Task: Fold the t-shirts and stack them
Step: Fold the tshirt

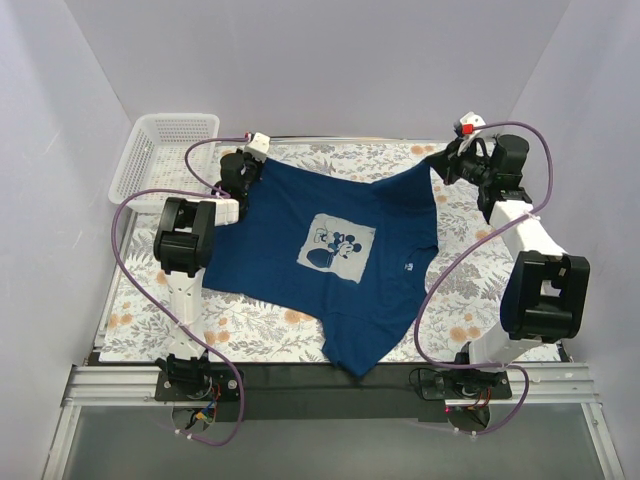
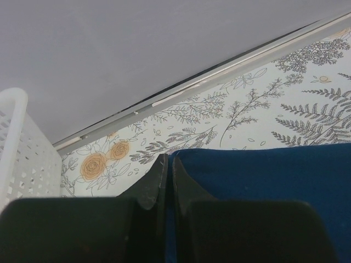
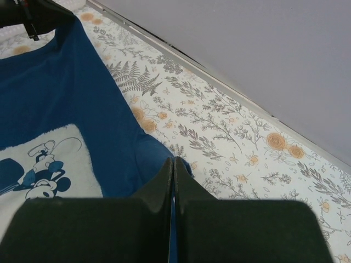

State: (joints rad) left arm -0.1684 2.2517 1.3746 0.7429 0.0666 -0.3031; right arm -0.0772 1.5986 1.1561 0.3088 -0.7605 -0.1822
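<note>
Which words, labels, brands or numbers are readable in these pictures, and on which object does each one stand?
No text is readable.
On the navy t-shirt, the small white mark: too small to read.
On the same shirt, the pale chest print: a cartoon mouse, no letters legible.

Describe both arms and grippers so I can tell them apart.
The left arm and right arm match: white links, bulky black joint housings, a looping purple cable each. The left gripper and right gripper both have flat black fingers. Only the right wrist's white block shows a red mark.
</note>
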